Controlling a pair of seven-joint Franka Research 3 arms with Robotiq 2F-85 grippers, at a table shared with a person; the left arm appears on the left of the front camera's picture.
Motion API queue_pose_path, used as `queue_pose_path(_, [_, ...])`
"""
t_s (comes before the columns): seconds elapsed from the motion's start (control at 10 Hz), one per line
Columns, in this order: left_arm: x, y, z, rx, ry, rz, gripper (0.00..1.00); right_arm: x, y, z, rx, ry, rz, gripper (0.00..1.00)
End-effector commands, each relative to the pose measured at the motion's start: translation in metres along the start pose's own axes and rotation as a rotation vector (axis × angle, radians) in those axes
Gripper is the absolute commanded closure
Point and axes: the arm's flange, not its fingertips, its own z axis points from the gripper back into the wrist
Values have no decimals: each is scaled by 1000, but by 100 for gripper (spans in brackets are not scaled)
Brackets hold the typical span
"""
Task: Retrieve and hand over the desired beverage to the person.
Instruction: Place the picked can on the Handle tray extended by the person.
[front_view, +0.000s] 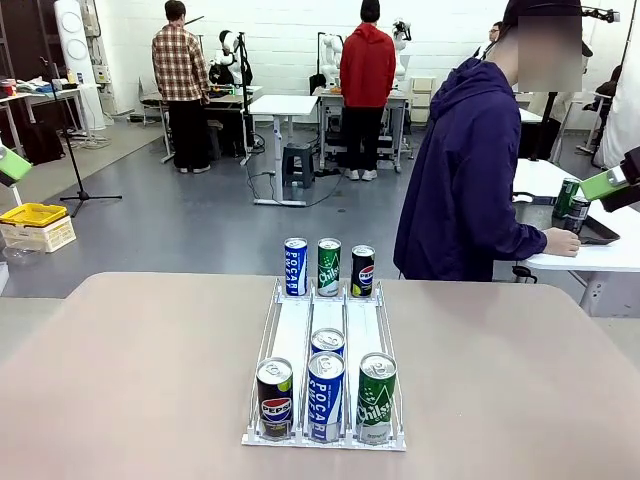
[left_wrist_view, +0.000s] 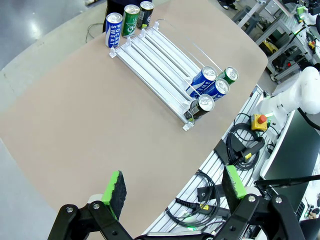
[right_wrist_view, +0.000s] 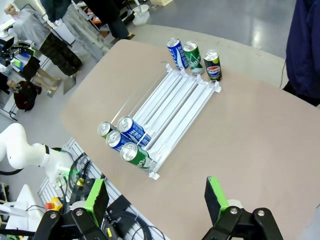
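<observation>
Table (front_view: 120, 380) beige, carrying a white three-lane can rack (front_view: 325, 330) down its middle; near end of rack holds a black Pepsi can (front_view: 274, 398) in the left lane, two blue Pocari Sweat cans (front_view: 326, 385) one behind the other in the middle lane, a green Chilsung can (front_view: 376, 396) in the right lane; beyond the rack's far end stand three upright sample cans in a row, blue (front_view: 295, 266), green (front_view: 329, 267), black Pepsi (front_view: 363, 271), close together; person (front_view: 465, 170) in dark navy-purple hooded jacket stands past the far right corner, turned away toward a side table, one hand (front_view: 563, 242) resting on it; no can is held by anyone at the rack; left gripper (left_wrist_view: 172, 189) hangs high above the table's near left edge, jaws spread wide, nothing between the green pads; rack (left_wrist_view: 160, 65) well apart from it; right gripper (right_wrist_view: 157, 197) likewise raised over the near right side, jaws wide and empty, rack (right_wrist_view: 170, 107) well ahead of it; front view catches green pad tips at both picture edges, left (front_view: 12, 163) and right (front_view: 600, 185); other people stand far back in the room.
</observation>
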Motion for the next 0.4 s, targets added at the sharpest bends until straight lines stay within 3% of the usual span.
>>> queue_pose_path(0.0, [0, 1, 1, -14, -12, -11, 0, 3, -1, -3, 26, -10, 8, 0])
queue_pose_path(0.3, [0, 1, 1, -14, -12, -11, 0, 3, -1, -3, 26, -10, 8, 0])
